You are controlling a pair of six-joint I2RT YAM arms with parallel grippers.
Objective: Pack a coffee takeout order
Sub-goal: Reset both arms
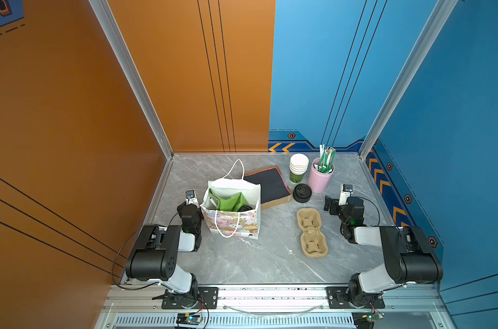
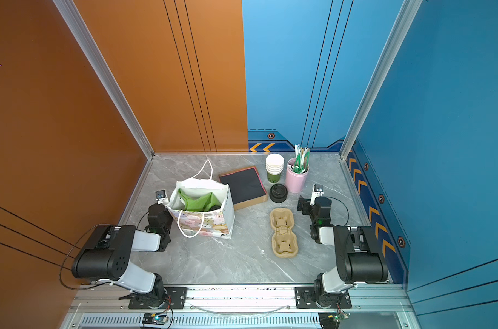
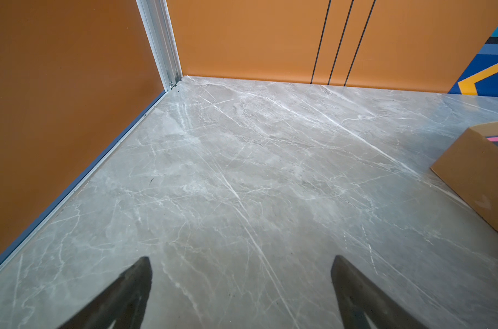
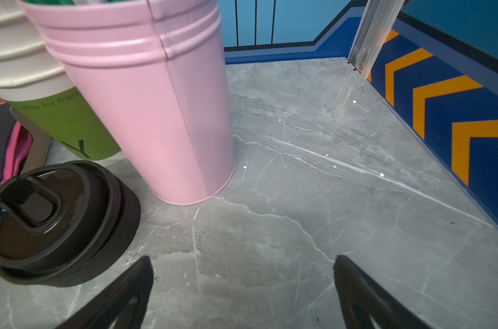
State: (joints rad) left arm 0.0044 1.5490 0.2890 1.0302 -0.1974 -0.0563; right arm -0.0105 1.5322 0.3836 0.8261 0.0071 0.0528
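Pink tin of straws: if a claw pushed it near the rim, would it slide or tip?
The pink tin narrows toward its base and stands tall, so a high push would probably tip it. Its smooth painted wall looks slippery for a grip. The wrapped straws stand loose above the rim and would likely spill.

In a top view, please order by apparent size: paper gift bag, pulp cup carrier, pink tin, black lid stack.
1. paper gift bag
2. pulp cup carrier
3. pink tin
4. black lid stack

Grey marble tabletop (image 1: 242, 262) w/ orange wall (image 1: 57, 114) left, blue wall (image 1: 455, 85) right, alu posts (image 1: 131, 77).
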